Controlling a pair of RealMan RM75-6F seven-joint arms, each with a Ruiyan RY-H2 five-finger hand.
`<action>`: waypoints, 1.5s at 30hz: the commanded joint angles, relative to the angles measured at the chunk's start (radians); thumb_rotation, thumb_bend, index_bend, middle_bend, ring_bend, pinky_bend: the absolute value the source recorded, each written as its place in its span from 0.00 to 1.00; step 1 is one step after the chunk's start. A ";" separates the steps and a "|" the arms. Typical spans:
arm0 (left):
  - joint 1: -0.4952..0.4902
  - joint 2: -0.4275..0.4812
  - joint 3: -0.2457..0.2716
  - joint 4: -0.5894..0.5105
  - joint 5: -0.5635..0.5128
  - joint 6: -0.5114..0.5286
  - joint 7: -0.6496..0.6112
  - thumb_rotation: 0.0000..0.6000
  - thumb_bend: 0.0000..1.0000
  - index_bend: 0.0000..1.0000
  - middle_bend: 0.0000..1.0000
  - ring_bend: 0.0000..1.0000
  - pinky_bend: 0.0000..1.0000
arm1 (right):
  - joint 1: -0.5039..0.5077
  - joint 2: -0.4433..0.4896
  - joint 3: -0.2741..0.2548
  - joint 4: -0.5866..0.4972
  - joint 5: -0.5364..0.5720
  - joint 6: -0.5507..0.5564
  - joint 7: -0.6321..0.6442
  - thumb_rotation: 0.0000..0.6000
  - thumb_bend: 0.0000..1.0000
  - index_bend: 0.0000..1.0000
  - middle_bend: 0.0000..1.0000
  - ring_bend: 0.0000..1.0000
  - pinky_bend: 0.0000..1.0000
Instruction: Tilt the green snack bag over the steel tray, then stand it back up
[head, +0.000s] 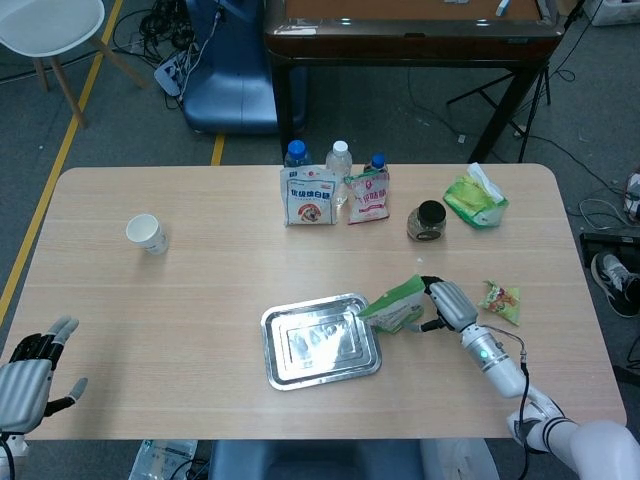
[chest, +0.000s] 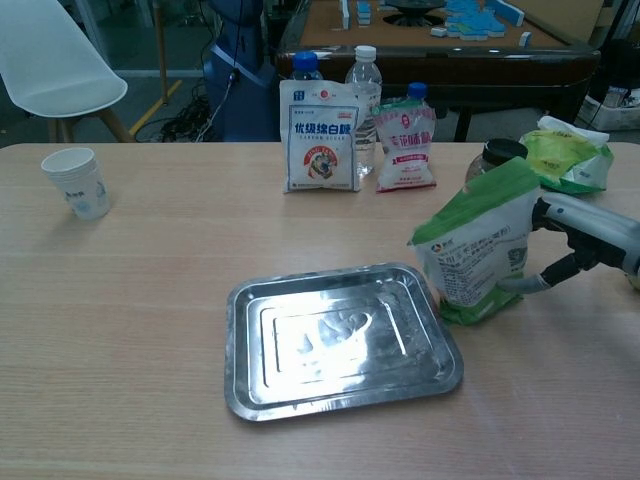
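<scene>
1. Far left, my left hand (head: 25, 385) hovers off the table's near corner, fingers spread, holding nothing. It plays no part here.

2. Moving right: the shiny rectangular steel tray (chest: 250, 385) lies flat and empty on the pale wooden table (chest: 130, 300), its right rim just beside the bag's base.

3. Now the bag itself: the green-and-white stand-up snack pouch (chest: 478, 250) stands just off the tray's right edge, leaning a little towards it. Green band across the folded top, white printed panel below, green strip at the foot. The film looks crinkled and soft, so I judge it light, floppy and a bit slick. It will buckle if I squeeze hard and slide if I squeeze too softly.

4. Best hold, to my mind: the upper right side, below the top fold, thumb one face and fingers the other. That leaves the base as the pivot for tipping over the tray.

5. Rightmost, my right hand (head: 447, 303) is up against the pouch's right side, fingers reaching round it. Whether they have actually clamped, I cannot tell from either view.
</scene>
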 joint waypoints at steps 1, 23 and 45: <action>-0.001 0.000 0.001 -0.002 0.002 0.000 0.000 1.00 0.25 0.11 0.09 0.20 0.11 | 0.002 -0.043 -0.001 0.056 -0.007 0.017 0.021 1.00 0.17 0.48 0.45 0.33 0.30; 0.003 -0.002 0.002 0.004 0.008 0.006 -0.015 1.00 0.25 0.11 0.09 0.20 0.11 | -0.001 -0.103 0.012 0.134 -0.036 0.201 0.035 1.00 0.32 0.71 0.62 0.52 0.56; 0.003 0.000 0.000 0.018 0.009 0.006 -0.040 1.00 0.25 0.11 0.09 0.20 0.11 | 0.179 0.292 -0.015 -0.529 -0.126 0.065 -0.231 1.00 0.47 0.77 0.70 0.67 0.67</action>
